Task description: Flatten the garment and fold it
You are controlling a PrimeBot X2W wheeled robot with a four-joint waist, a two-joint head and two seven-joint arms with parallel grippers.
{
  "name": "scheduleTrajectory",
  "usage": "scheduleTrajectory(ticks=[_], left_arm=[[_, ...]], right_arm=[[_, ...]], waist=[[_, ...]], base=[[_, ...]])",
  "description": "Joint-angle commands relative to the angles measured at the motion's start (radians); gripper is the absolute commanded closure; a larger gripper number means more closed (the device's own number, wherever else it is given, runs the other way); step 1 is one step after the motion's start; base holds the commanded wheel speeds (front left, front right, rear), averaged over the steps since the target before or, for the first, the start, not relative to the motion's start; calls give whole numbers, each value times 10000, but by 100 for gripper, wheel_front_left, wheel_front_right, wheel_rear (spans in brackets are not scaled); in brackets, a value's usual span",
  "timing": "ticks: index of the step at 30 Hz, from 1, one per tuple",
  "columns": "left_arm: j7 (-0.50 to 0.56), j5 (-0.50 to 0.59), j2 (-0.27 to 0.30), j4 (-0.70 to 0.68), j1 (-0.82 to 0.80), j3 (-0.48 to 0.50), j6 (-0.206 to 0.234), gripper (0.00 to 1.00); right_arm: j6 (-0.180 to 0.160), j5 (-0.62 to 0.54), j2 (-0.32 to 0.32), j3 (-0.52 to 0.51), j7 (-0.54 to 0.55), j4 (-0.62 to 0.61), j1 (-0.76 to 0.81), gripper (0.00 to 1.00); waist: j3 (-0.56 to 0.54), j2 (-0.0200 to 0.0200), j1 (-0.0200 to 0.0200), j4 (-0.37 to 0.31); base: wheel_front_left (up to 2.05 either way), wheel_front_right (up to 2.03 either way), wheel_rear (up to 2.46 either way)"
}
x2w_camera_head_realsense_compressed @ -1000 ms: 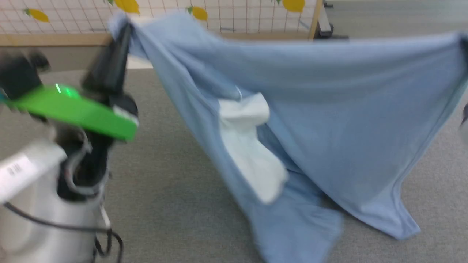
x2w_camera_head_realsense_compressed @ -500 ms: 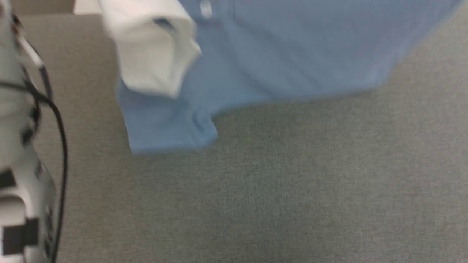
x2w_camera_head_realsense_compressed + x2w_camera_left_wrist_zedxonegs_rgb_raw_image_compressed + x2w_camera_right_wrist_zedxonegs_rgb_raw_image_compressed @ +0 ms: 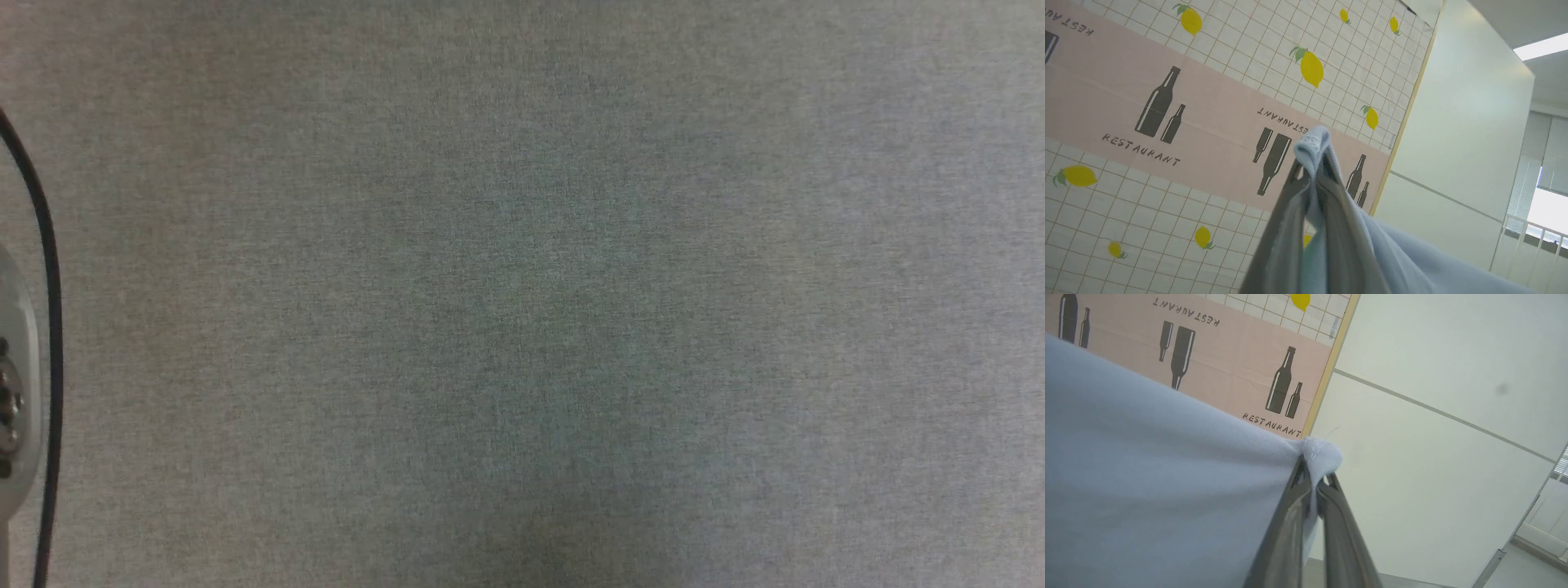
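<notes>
Our left gripper [image 3: 1312,173] pinches shut on one corner of the garment [image 3: 1404,261], our right gripper [image 3: 1314,473] on another; soft, light, limp cloth hangs between them, so we judge corners the best holds. Our head camera, which saw it spread a second ago, has tilted down to the grey cloth-covered table top.

Garment [image 3: 1404,261]: light blue with a white part, finely textured weave; left gripper [image 3: 1312,171] and right gripper [image 3: 1314,479]: dark grey fingers; screen [image 3: 1229,45]: white, tan grid lines, yellow lemons with green leaves, pink band with dark bottle silhouettes and lettering; table top: mottled grey; cable [image 3: 54,327]: black; wall [image 3: 1433,465]: pale off-white, thin grey stripe.
</notes>
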Motion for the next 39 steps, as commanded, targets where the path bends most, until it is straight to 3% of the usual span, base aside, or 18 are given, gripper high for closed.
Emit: scheduleTrajectory(ticks=[1, 11, 16, 23, 31, 39], left_arm=[[-106, 28, 92, 229, 336, -37, -178, 100], [102, -140, 718, 1377, 4955, -998, -890, 100], [441, -568, 1105, 962, 7684, -1418, -963, 100], [1741, -1248, 1387, -391, 11657, -2350, -960, 100], [2686, -1882, 1371, -2084, 15122, -2810, -111, 100], [2972, -2014, 1294, -3111, 17149, -3160, 692, 100]], right_arm=[[-19, -5, 39, 90, -183, 182, 282, 100], [-19, 1784, 58, 1349, -806, 640, 4225, 100], [-19, 2451, -42, 1553, -598, 59, 6620, 100], [-19, 3011, -296, 1582, 80, -807, 9762, 100], [-19, 2938, -205, 922, 751, -1447, 12549, 100], [-19, 2961, 50, 540, 1943, -1884, 14577, 100]], waist=[[129, 0, -2, 104], [-1294, 0, -2, 591], [-2314, 0, -2, 734], [-3557, 0, -2, 847], [-4362, 0, -2, 1021], [-4720, 0, -2, 1126]], base=[[0, 0, 0], [0, 0, 0], [0, 0, 0], [0, 0, 0], [0, 0, 0], [0, 0, 0]])
